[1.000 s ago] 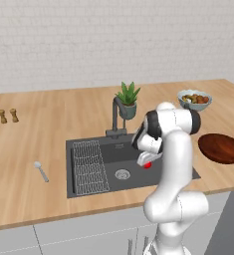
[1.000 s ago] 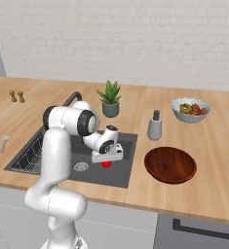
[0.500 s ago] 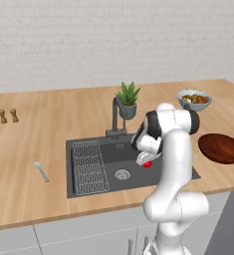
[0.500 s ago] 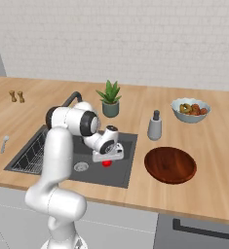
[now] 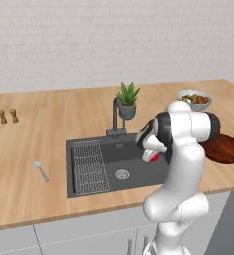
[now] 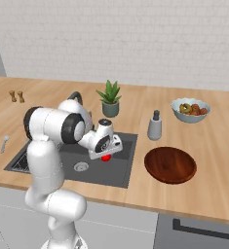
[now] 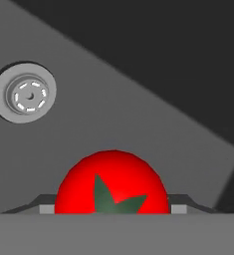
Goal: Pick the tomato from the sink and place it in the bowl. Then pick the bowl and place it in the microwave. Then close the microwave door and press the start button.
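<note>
The robot's hand [image 6: 106, 154], wide open a second ago, has narrowed onto the small round red tomato [image 7: 112, 183] in the dark grey sink [image 5: 133, 172], apparently gripping it for lifting.

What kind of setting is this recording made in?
A rendered home kitchen, most likely: a wooden counter with an inset dark sink and faucet, a potted plant, and a pale bowl of food.

Arm's hand reached into sink [image 5: 113, 169], gripper [image 5: 153, 155] low over tomato [image 5: 155, 158] by basin's right wall. Reddish-brown bowl [image 5: 227, 148] at desk's right edge.
</note>
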Controlling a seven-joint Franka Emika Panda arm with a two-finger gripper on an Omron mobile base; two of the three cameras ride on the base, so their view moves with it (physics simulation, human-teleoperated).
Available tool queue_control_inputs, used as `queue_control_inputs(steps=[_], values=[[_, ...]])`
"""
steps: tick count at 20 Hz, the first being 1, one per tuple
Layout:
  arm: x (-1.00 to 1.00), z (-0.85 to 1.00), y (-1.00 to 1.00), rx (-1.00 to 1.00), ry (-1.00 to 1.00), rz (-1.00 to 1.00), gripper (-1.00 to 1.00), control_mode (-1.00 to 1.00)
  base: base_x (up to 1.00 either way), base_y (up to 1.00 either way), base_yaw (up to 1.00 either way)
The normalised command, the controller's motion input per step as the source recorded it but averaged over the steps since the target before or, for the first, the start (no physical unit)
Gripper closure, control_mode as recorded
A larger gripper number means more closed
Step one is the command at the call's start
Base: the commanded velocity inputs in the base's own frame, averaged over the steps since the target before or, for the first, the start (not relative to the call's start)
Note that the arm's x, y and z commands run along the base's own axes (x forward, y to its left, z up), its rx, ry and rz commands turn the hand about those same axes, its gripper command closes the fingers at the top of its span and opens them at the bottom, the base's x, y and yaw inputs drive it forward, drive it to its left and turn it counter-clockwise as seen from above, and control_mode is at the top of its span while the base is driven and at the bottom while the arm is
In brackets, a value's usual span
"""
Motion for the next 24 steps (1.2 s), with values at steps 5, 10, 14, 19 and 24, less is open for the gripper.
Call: queue_control_inputs(steps=[5, 10, 14, 19, 24], values=[[-0.63, 1.00, 0.00, -0.14, -0.04, 0.09, 1.00, -1.00, 0.00, 0.00, 0.00], [-0.40, 1.00, -0.01, -0.03, 0.00, 0.00, 1.00, -1.00, 0.00, 0.00, 0.00], [-0.25, 1.00, -0.12, 0.00, 0.04, 0.00, 1.00, -1.00, 0.00, 0.00, 0.00], [-0.21, 0.91, -0.49, 0.00, 0.09, -0.03, 1.00, -1.00, 0.00, 0.00, 0.00], [-0.05, 0.28, -0.96, 0.04, 0.18, -0.06, 1.00, -1.00, 0.00, 0.00, 0.00]])
